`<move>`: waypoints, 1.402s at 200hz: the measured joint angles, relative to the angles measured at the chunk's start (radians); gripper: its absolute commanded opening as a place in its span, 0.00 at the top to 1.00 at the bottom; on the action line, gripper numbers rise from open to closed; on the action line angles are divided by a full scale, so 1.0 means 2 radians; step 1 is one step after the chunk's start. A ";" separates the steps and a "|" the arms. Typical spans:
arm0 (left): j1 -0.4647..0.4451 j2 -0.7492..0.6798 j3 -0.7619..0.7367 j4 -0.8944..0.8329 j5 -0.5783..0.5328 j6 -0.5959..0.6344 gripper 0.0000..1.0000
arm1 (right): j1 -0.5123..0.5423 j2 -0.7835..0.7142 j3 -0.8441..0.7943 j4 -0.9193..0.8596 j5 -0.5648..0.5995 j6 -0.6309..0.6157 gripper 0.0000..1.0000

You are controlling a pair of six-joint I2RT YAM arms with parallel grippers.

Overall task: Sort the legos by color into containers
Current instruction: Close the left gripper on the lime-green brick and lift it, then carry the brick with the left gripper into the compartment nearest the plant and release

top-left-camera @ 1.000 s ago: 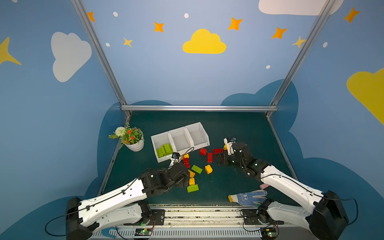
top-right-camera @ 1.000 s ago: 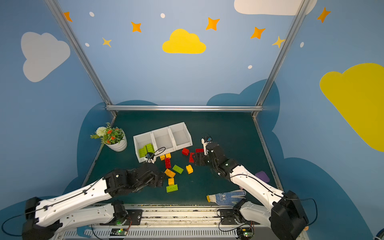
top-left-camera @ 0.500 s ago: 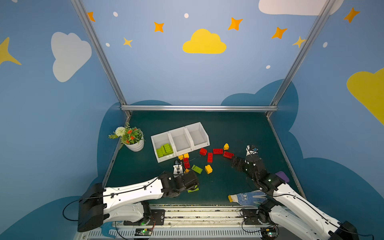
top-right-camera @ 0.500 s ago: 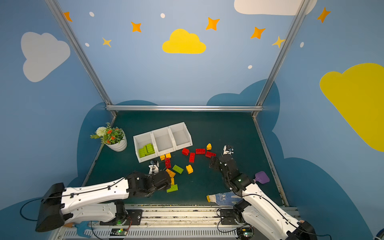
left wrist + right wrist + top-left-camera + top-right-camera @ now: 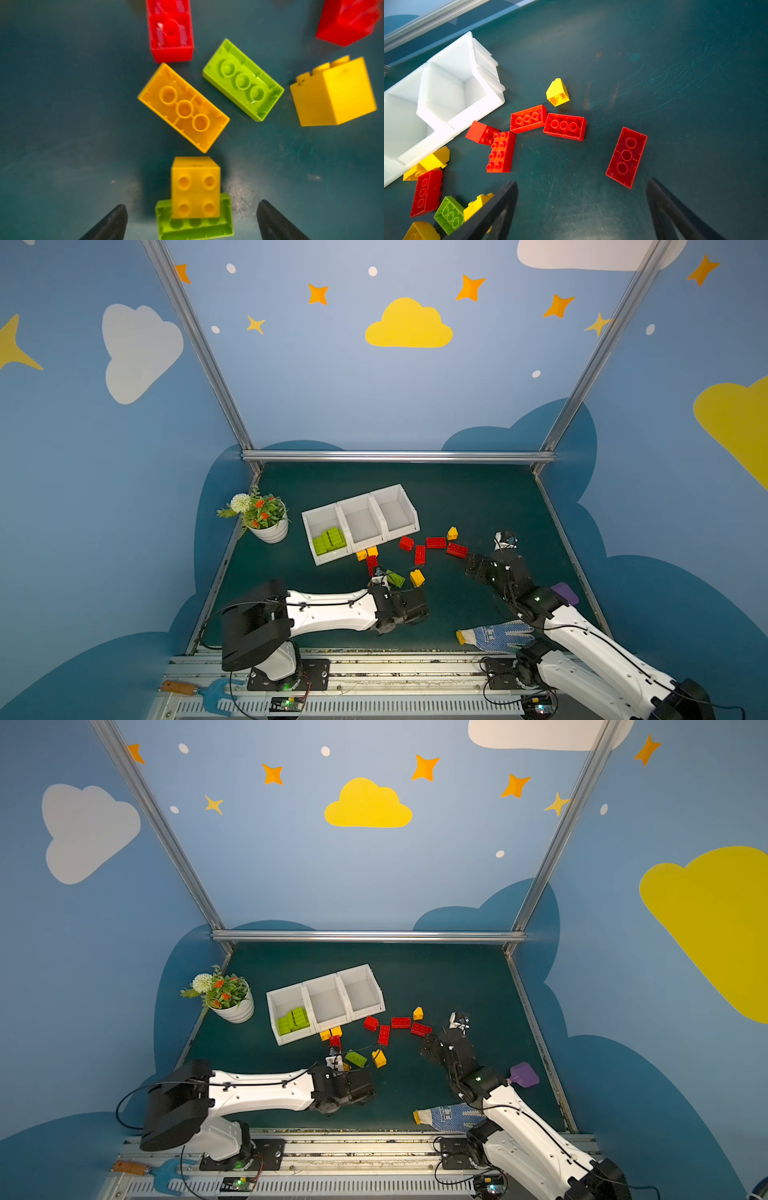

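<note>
Left wrist view puts the left gripper [image 5: 192, 205] nearest, its dark tapered fingers [image 5: 110, 226] spread wide and clamped on nothing; in the gap between them, untouched, sits a square yellow-orange brick [image 5: 195, 187], four round studs up, beside a lime green brick [image 5: 194, 228]. Beyond, more glossy plastic legos [image 5: 199, 124] lie on the scuffed dark-green mat [image 5: 62, 124]: an upturned orange brick [image 5: 184, 108] and an upturned lime brick [image 5: 243, 80], each showing three hollow tubes, a yellow cube [image 5: 334, 93] tipped on its side, and two red bricks [image 5: 170, 31] farthest off (three yellow-orange, two lime, two red in that view). Right wrist view shows the right gripper [image 5: 582, 184] equally wide open and holding nothing, an upturned red brick [image 5: 626, 158] flat on the mat just ahead of one finger; six red pieces [image 5: 564, 126] show there in all, plus one small yellow sloped piece [image 5: 558, 93], other yellow ones and a lime brick. In both top views the containers [image 5: 333, 557], three smooth white rectangular bins joined in a row, stand past the scatter, and the left-end bin holds a cluster of lime bricks [image 5: 329, 540] (too small to count).
</note>
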 measured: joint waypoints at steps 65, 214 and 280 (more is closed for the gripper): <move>-0.001 0.042 0.008 0.016 0.029 -0.013 0.18 | 0.000 -0.006 0.000 0.000 -0.001 0.000 0.06; 0.007 0.015 0.004 -0.003 0.023 -0.016 0.50 | 0.000 -0.003 0.000 0.000 -0.011 -0.001 0.07; 0.093 -0.112 0.031 -0.043 0.004 0.056 0.50 | 0.000 0.010 0.000 0.006 -0.030 -0.002 0.07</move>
